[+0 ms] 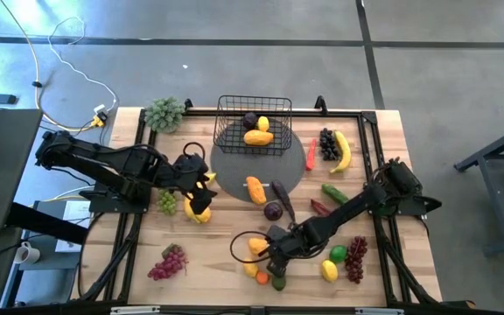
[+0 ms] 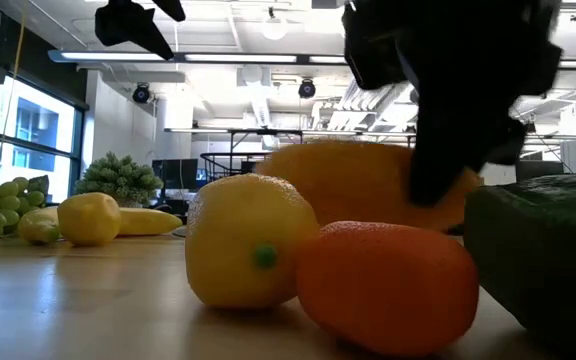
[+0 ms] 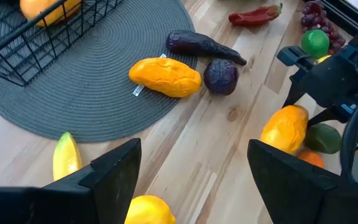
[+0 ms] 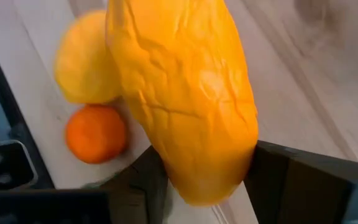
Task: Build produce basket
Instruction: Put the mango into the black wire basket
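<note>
high view: black wire basket with orange mango, lemon, purple fruit

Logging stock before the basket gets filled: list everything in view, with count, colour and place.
basket: one, black wire, far middle, on the mat; holds a mango, a lemon and a dark purple piece.
mat: one, dark grey, round, under the basket.
leafy bunch: one, grey-green, far left corner.
mangoes: one orange on the mat's near edge; one orange near the table's front, in the right fingers.
bananas: two, yellow, one far right, one by the left gripper.
chilis: two, red, one beside the mat, one by the right arm.
grapes: dark purple far right, green left, red front left.
left gripper: open, left of the mat.
right gripper: shut on the front mango.
</note>
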Controlling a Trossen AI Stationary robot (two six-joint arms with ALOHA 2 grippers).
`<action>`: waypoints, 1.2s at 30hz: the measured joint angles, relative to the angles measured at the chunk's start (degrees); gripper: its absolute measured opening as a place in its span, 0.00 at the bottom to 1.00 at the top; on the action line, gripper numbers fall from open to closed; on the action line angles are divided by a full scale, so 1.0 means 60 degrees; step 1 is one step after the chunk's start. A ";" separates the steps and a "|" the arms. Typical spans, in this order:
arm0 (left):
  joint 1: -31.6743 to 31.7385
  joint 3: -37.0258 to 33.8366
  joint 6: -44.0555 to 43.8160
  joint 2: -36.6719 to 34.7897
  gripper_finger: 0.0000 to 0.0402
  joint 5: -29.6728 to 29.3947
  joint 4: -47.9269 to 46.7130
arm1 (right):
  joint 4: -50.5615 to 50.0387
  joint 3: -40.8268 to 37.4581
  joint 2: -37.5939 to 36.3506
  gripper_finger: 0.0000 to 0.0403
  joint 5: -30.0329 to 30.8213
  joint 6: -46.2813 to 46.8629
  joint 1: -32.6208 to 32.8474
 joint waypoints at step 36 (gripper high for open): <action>0.2335 -0.0004 0.2447 -0.1717 0.70 0.0113 -0.0071 | -0.2476 0.3140 -0.0005 0.35 0.1594 -0.1972 -0.2796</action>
